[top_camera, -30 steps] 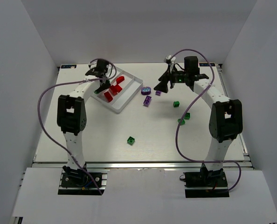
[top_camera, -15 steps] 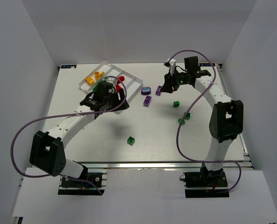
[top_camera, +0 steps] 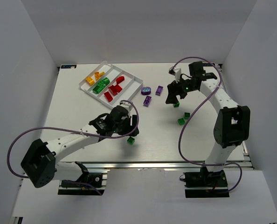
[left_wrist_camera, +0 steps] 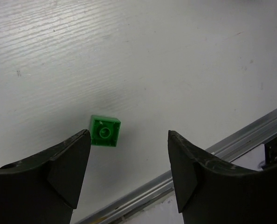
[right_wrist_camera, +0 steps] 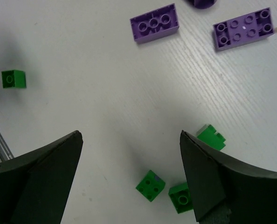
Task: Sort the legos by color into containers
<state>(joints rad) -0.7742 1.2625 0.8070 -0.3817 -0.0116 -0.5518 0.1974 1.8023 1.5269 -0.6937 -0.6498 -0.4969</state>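
Note:
The white tray [top_camera: 135,79] at the back left holds yellow [top_camera: 93,78], green [top_camera: 101,86] and red [top_camera: 114,88] legos in separate compartments. My left gripper [top_camera: 128,129] [left_wrist_camera: 128,135] is open and empty, just above a lone green lego [top_camera: 130,140] [left_wrist_camera: 105,131] lying near its left finger. My right gripper [top_camera: 171,98] [right_wrist_camera: 130,135] is open and empty, hovering over three green legos [right_wrist_camera: 150,185] [right_wrist_camera: 181,197] [right_wrist_camera: 211,136]. Two purple bricks [right_wrist_camera: 155,23] [right_wrist_camera: 243,28] and a round purple one [top_camera: 146,90] lie to its left.
The table's metal front rail [left_wrist_camera: 213,149] runs in front of the lone green lego. White walls enclose the table on the left, back and right. The three green legos show in the top view at the right [top_camera: 176,104] [top_camera: 186,115] [top_camera: 181,121].
My left arm swung from the tray out to the near middle, over the lone green lego. My right gripper moved right and nearer, from beside the purple bricks to over the green ones.

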